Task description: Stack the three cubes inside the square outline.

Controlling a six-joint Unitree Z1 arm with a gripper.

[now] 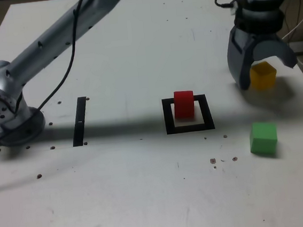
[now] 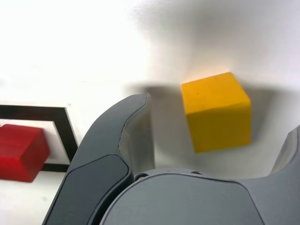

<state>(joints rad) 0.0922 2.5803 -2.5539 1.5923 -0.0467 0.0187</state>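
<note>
Gripper (image 1: 262,76) hangs over the yellow cube (image 1: 263,75) near the exterior view's right edge of the white worktop (image 1: 135,56), its jaws spread wide on either side of the cube with gaps showing, gripping nothing. The red cube (image 1: 183,104) sits inside the square outline (image 1: 188,114). The green cube (image 1: 263,137) rests apart, nearer the camera, right of the outline.

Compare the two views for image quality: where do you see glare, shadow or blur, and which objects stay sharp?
In the exterior view, soft shadows trail across the table from the arm, and the red cube, green cube and square outline stay fairly sharp. In the wrist view, the table is washed out to near white, the open pincer looms close and soft-edged, and the yellow cube throws a blurred shadow.
</note>
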